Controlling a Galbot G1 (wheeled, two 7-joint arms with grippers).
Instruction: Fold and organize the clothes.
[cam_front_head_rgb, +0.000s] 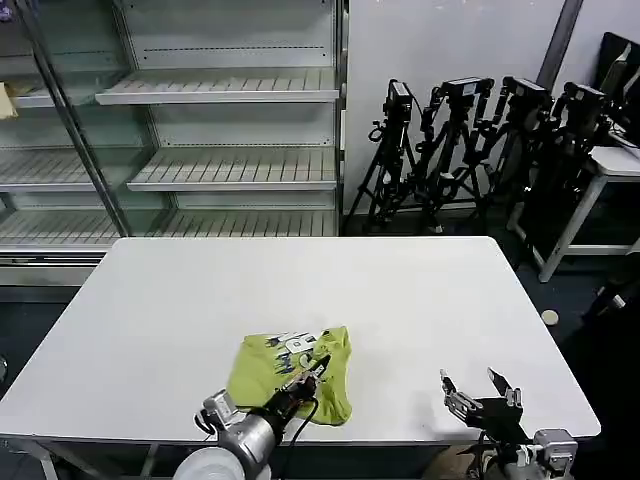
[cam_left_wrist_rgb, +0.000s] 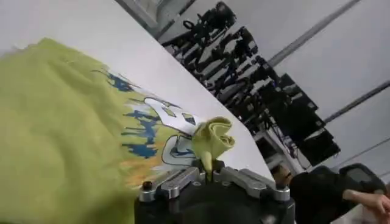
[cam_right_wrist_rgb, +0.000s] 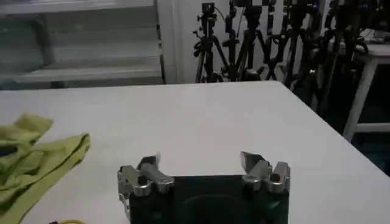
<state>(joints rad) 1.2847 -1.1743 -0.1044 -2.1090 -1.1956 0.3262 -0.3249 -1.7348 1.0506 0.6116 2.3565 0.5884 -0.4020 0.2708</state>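
The clothes are one lime yellow-green shirt (cam_front_head_rgb: 268, 378) with a blue and white print, bunched into a partly folded heap near the front edge of the white table (cam_front_head_rgb: 300, 275). My left gripper (cam_front_head_rgb: 318, 368) reaches over the shirt from the front edge. It is shut on a pinched-up fold of the shirt's fabric (cam_left_wrist_rgb: 212, 139), which rises from between its closed fingers (cam_left_wrist_rgb: 183, 178). My right gripper (cam_front_head_rgb: 482, 392) hovers low at the front right of the table, open, with nothing between its fingers (cam_right_wrist_rgb: 256, 165). The shirt's edge (cam_right_wrist_rgb: 42, 155) lies well to its side.
Empty metal shelving (cam_front_head_rgb: 220, 150) stands behind the table. Several black tripods (cam_front_head_rgb: 450, 150) line the back wall at the right, beside another white table (cam_front_head_rgb: 605, 175). A small pale disc (cam_front_head_rgb: 550, 317) lies on the floor to the right.
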